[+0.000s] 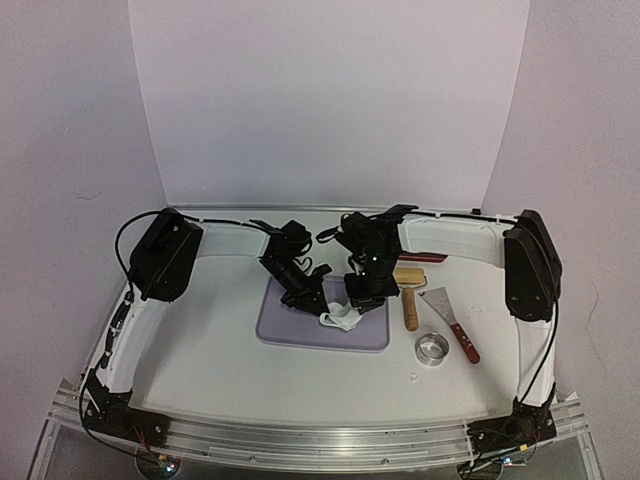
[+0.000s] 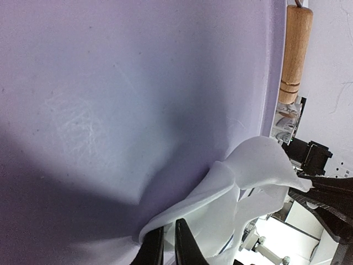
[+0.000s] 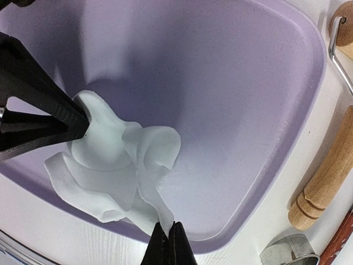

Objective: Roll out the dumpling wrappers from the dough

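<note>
dough (image 3: pixel 110 171): thin limp sheet, folds on itself, prob. tear-prone. over mat (image 3: pixel 231 99), midway betw. counter's side edges. left hand (image 2: pixel 168 237) & right hand (image 3: pixel 167 234) each clamped on its rim; grip there lightly.

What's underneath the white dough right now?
The purple mat and its near rim, with white table just beyond. The left pincer and right pincer pinch the crumpled dough; anything beneath its folds is hidden.

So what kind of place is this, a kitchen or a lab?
Probably a robot lab bench, not a kitchen: plain white backdrop, a purple mat with dough, a wooden roller and ring cutter.
</note>
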### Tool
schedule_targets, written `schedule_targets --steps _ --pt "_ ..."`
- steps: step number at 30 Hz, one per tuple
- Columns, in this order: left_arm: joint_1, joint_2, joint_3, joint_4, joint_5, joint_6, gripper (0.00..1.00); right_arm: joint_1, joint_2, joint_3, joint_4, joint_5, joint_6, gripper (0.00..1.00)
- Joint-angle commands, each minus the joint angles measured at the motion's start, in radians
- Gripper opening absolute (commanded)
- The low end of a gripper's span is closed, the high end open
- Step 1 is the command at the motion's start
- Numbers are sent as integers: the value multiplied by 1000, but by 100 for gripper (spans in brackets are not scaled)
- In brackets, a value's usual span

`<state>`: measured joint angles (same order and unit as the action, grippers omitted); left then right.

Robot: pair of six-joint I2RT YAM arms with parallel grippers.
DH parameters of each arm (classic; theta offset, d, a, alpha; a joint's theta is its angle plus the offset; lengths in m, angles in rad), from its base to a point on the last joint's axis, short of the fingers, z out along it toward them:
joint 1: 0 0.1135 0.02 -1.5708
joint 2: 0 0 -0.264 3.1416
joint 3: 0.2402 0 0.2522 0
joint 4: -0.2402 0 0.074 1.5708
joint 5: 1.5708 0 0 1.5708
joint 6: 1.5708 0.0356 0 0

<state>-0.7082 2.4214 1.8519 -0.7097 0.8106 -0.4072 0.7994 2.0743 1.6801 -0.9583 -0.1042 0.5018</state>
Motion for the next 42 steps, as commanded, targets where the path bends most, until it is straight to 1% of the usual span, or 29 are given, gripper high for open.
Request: schedule_targets --steps 1,42 --pt "1 -8 -11 -40 -70 21 10 4 -62 -15 -16 38 14 0" --pt "1 -37 -62 -30 -80 37 9 4 -252 -199 -94 102 55 0"
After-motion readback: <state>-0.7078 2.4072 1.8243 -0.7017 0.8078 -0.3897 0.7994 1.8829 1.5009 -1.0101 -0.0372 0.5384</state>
